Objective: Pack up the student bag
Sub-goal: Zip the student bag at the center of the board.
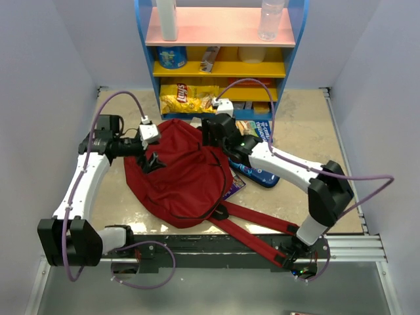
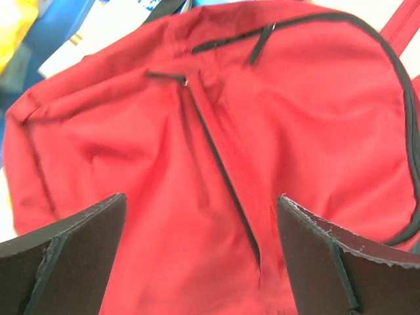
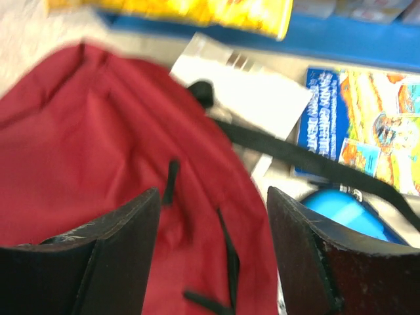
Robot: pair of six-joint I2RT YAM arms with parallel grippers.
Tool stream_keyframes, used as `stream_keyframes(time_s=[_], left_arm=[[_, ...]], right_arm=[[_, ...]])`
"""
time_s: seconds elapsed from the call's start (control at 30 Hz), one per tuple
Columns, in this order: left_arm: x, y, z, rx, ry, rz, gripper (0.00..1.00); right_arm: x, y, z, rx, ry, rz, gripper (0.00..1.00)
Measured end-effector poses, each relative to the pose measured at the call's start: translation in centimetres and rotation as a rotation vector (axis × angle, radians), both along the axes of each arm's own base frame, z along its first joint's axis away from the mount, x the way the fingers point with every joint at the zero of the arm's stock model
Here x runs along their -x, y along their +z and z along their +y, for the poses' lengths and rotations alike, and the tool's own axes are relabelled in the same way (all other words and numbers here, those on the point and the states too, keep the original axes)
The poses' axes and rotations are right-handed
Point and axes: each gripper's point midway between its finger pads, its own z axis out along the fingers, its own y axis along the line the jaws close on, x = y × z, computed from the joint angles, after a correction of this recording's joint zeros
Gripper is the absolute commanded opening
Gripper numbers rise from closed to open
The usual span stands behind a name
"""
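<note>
The large soft dark-red fabric backpack (image 1: pixel 177 180) lies slumped flat in the middle of the pale table (image 1: pixel 302 125), between the two arms, its red shoulder straps (image 1: pixel 252 223) trailing toward the near edge. It looks light and floppy (it would fold rather than lift as one), so I judge a zipper edge or the black webbing the best hold. The left gripper (image 2: pixel 200 197) hovers over the front panel, fingers spread wide, holding nothing. The right gripper (image 3: pixel 213 193) hangs over the far-right edge, fingers apart, also empty.
</note>
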Motion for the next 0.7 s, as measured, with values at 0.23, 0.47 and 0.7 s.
stream_keyframes(time_s=[0.23,0.47,0.7], left_arm=[[-1.9,-2.7,-5.1,-0.018,-0.064,0.053,1.0],[-4.0,-7.9,-7.5,-0.118,-0.025,0.12,1.0],[-6.1,-10.4,-8.3,-0.192,0.027,0.116,0.69]], right_arm=[[5.1,-0.3,-1.9,0.023,0.194,0.016,0.71],[8.4,2.4,-2.8,0.009,0.359,-0.064,0.73],[11.2,1.6,-2.7,0.054,0.576,-0.151,0.66]])
